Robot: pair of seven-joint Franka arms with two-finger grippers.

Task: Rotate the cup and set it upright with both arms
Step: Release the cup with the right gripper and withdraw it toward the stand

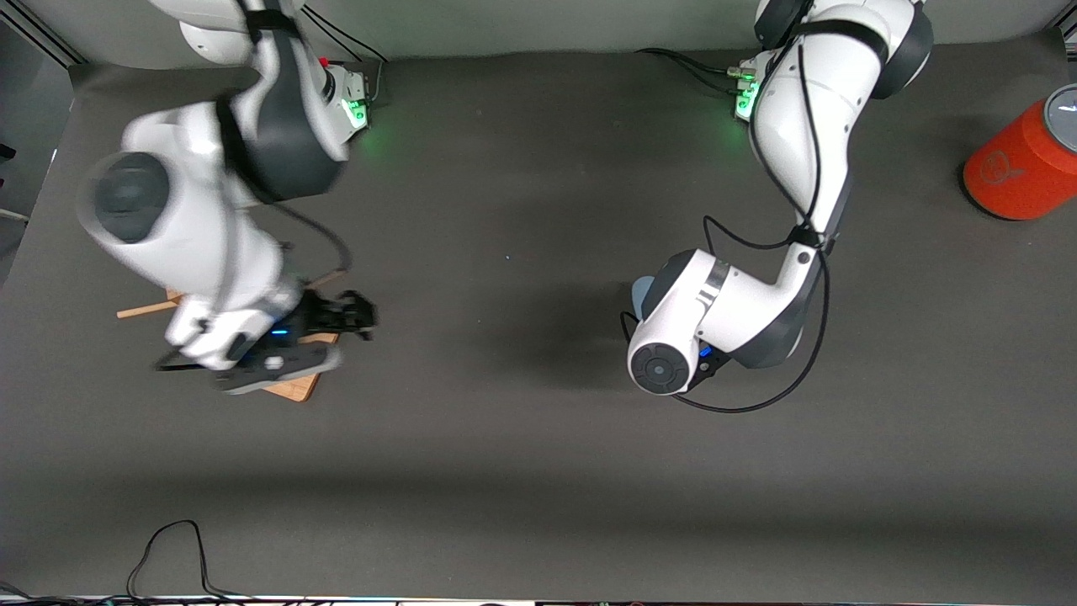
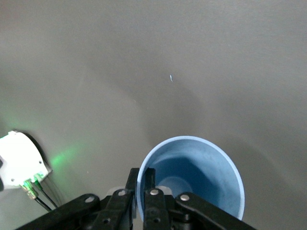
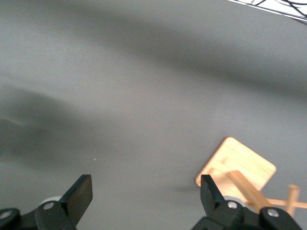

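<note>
Toward the left arm's end of the table, under that arm's bent wrist: the cup point(image 2: 192, 179) is pinched at its rim by the left gripper point(image 2: 143, 189). In the left wrist view one finger sits inside the mouth and the other against the outer wall, clamped tight on the rim. The cup's open mouth faces the wrist camera, and the inside of its base is visible. In the front view only a sliver of light blue point(image 1: 643, 295) shows beside the arm's wrist; the cup is held above the grey table point(image 1: 522, 438).

Right gripper point(image 3: 146, 194): fingers spread wide, empty, over the wooden rack point(image 3: 237, 167) at the right arm's end of the table. The right arm appears blurred in the front view.

An orange cylinder point(image 1: 1022, 164) lies at the table edge past the left arm, not involved.

Progress, as judged: the right arm has done its part, and the left gripper has just taken the cup. Left to do: lowering the cup with the left arm, standing it upright, and letting go. Late stage; little of the task remains.
</note>
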